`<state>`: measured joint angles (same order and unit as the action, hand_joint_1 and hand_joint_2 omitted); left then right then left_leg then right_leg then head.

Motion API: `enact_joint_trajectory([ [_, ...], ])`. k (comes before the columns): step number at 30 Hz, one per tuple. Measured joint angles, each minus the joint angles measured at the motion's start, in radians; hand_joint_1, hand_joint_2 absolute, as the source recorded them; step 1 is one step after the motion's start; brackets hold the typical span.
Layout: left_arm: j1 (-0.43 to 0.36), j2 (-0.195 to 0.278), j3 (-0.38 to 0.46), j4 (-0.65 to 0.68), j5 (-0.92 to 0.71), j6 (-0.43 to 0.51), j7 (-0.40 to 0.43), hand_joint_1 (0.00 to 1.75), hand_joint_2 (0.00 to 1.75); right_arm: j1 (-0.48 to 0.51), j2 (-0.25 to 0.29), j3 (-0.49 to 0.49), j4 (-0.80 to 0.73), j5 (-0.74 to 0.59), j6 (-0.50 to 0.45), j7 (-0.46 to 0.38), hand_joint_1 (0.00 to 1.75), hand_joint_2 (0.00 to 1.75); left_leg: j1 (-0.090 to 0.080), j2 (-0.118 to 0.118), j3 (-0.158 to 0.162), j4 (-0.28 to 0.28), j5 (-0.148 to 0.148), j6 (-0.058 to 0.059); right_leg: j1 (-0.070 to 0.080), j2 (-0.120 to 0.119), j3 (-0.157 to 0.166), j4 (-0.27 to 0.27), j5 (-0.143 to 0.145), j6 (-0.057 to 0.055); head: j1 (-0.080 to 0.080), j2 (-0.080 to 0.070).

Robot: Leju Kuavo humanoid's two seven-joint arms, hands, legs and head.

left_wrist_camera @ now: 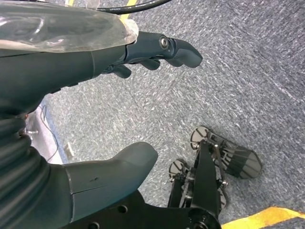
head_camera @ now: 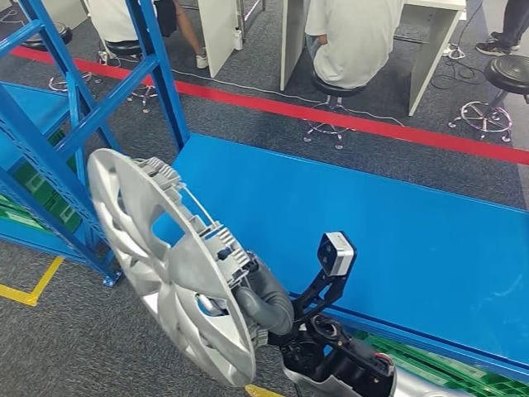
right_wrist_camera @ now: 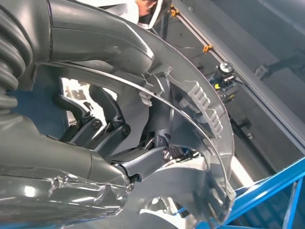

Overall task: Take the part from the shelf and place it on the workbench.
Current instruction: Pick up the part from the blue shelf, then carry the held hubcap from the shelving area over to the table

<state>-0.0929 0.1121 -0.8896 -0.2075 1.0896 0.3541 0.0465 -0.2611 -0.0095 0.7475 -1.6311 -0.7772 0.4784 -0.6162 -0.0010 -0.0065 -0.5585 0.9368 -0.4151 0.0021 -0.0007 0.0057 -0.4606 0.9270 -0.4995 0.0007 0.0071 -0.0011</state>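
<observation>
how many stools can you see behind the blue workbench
4, perhaps more beyond the frame: one stool under the seated person at the middle desk, one empty stool at far right, another at far upper left, and one stool under the person at upper left.

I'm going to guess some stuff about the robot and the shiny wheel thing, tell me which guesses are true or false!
1. The right hand holds the silver wheel cover. True.
2. The wheel cover lies flat on the blue workbench. False: it is tilted in the air, off the bench's edge.
3. The left hand holds a part too. False: it holds nothing, over grey carpet.
4. A red line runs across the floor. True.
</observation>
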Motion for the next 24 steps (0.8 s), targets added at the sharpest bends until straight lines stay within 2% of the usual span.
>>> enact_joint_trajectory([
  [4,0.000,0.004,0.000,0.000,0.006,-0.005,0.000,0.00,1.75,0.000,0.002,0.003,0.008,0.004,0.000,-0.004,1.75,1.75,-0.005,-0.001,-0.002,0.005,-0.005,0.007,-0.006,0.000,0.001,-0.003,0.000,0.007,-0.004,0.000],
  [8,0.000,0.005,0.000,0.000,0.007,-0.005,0.000,0.00,1.75,-0.001,0.003,0.004,0.010,0.004,0.000,-0.004,1.75,1.75,-0.005,-0.001,-0.002,0.004,-0.006,0.008,-0.006,0.000,0.001,-0.004,0.000,0.007,-0.005,0.000],
  [9,0.000,0.005,0.000,0.000,0.007,-0.005,0.000,0.00,1.75,-0.001,0.005,0.005,0.011,0.005,0.001,-0.004,1.75,1.75,-0.002,0.001,0.002,-0.002,-0.002,0.010,-0.005,0.000,-0.001,0.006,-0.010,0.010,-0.005,0.000],
  [10,0.000,0.006,0.000,0.000,0.007,-0.005,0.000,0.00,1.75,-0.002,0.006,0.008,0.012,0.006,0.001,-0.005,1.75,1.75,0.002,0.003,0.005,-0.008,0.002,0.013,-0.006,0.000,-0.020,0.054,-0.041,0.014,0.000,0.000],
  [12,0.000,0.006,0.000,0.000,0.007,-0.005,0.000,0.00,1.75,-0.002,0.008,0.012,0.018,0.006,0.002,-0.006,1.75,1.75,0.011,0.007,0.011,-0.020,0.010,0.018,-0.009,0.000,-0.084,0.204,-0.124,0.024,0.011,0.000],
  [13,0.000,0.007,0.000,0.000,0.007,-0.005,0.000,0.00,1.75,-0.002,0.008,0.013,0.021,0.006,0.001,-0.007,1.75,1.75,0.012,0.007,0.010,-0.020,0.010,0.019,-0.013,0.000,-0.117,0.277,-0.152,0.028,0.016,0.000],
  [14,0.000,0.007,0.000,0.000,0.006,-0.006,0.000,0.00,1.75,-0.001,0.008,0.014,0.024,0.006,0.001,-0.007,1.75,1.75,0.013,0.008,0.010,-0.019,0.009,0.018,-0.017,-0.001,-0.130,0.301,-0.149,0.032,0.018,0.000],
  [15,0.000,0.007,0.000,0.000,0.006,-0.006,-0.001,0.00,1.75,-0.001,0.008,0.015,0.026,0.006,0.000,-0.007,1.75,1.75,0.016,0.007,0.010,-0.018,0.009,0.016,-0.021,-0.001,-0.124,0.285,-0.124,0.036,0.020,0.000],
  [17,0.000,0.006,-0.001,0.000,0.004,-0.007,-0.002,0.00,1.75,-0.001,0.008,0.016,0.029,0.007,-0.003,-0.006,1.75,1.75,0.022,0.006,0.009,-0.010,0.005,0.006,-0.031,-0.002,-0.067,0.156,-0.046,0.046,0.025,0.000],
  [18,0.000,0.007,-0.001,0.001,0.003,-0.007,-0.002,0.00,1.75,-0.002,0.008,0.016,0.029,0.007,-0.004,-0.006,1.75,1.75,0.024,0.004,0.006,-0.004,0.004,-0.003,-0.032,0.001,-0.037,0.095,-0.017,0.048,0.029,0.000],
  [19,-0.001,0.008,-0.001,0.001,0.002,-0.007,-0.002,0.00,1.75,-0.001,0.008,0.017,0.029,0.007,-0.005,-0.006,1.75,1.75,0.024,0.002,0.004,0.002,0.004,-0.012,-0.032,0.004,-0.019,0.054,0.001,0.047,0.032,0.000],
  [20,-0.001,0.009,-0.001,0.002,0.002,-0.007,-0.002,0.00,1.75,-0.001,0.008,0.017,0.029,0.007,-0.006,-0.006,1.75,1.75,0.023,0.000,0.000,0.006,0.007,-0.021,-0.030,0.008,-0.014,0.039,0.006,0.044,0.033,0.000],
  [22,-0.001,0.009,-0.003,0.002,0.001,-0.007,-0.002,0.00,1.75,-0.001,0.008,0.018,0.030,0.007,-0.007,-0.006,1.75,1.75,0.024,-0.002,-0.006,0.006,0.016,-0.038,-0.026,0.013,-0.024,0.043,0.013,0.028,0.028,0.000],
  [23,0.000,0.009,-0.004,0.002,0.001,-0.007,-0.002,0.00,1.75,-0.002,0.008,0.018,0.030,0.007,-0.008,-0.005,1.75,1.75,0.026,-0.002,-0.012,0.011,0.011,-0.045,-0.026,0.012,-0.030,0.042,0.018,0.019,0.023,0.000],
  [24,0.000,0.008,-0.006,0.002,0.001,-0.007,-0.002,0.00,1.75,-0.002,0.008,0.018,0.030,0.007,-0.009,-0.005,1.75,1.75,0.029,0.000,-0.023,0.029,-0.008,-0.049,-0.026,0.011,-0.038,0.041,0.025,0.008,0.018,0.000],
])
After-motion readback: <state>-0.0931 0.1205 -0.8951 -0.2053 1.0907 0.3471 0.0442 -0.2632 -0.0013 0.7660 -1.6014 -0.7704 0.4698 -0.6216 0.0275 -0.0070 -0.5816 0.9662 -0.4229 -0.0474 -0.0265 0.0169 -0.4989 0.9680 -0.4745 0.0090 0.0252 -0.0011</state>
